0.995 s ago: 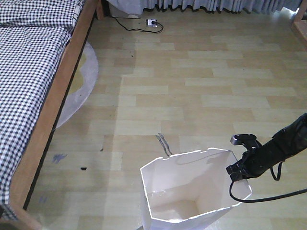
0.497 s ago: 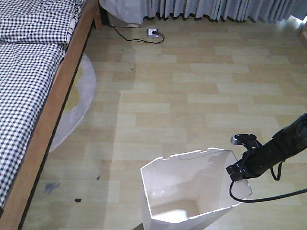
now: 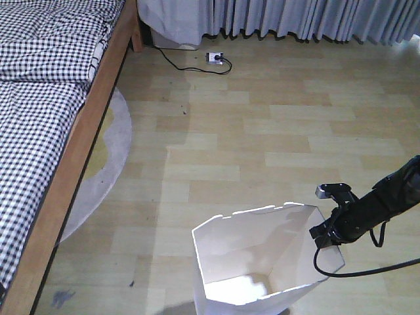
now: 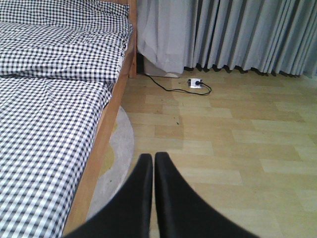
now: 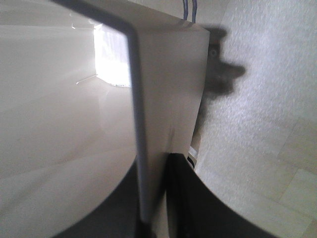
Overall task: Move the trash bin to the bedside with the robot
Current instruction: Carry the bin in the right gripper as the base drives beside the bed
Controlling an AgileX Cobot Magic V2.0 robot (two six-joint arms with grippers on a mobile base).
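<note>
The white faceted trash bin (image 3: 262, 262) stands at the bottom of the front view, open top showing its cream inside. My right gripper (image 3: 323, 235) on the black arm is shut on the bin's right rim; in the right wrist view the rim wall (image 5: 148, 124) sits clamped between the two black fingers (image 5: 185, 198). My left gripper (image 4: 153, 163) is shut and empty, pointing over the floor. The bed (image 3: 46, 118) with checkered bedding and light wooden frame runs along the left; it also shows in the left wrist view (image 4: 54, 99).
A round grey rug (image 3: 108, 164) lies partly under the bed. A power strip with a black cable (image 3: 215, 58) lies on the floor near the grey curtains (image 3: 295, 16). A black cable (image 3: 354, 269) trails from the right arm.
The whole view has shifted: bed, rug and power strip have slid down and toward me. The bin and right gripper keep their place in the frame, still clamped.
</note>
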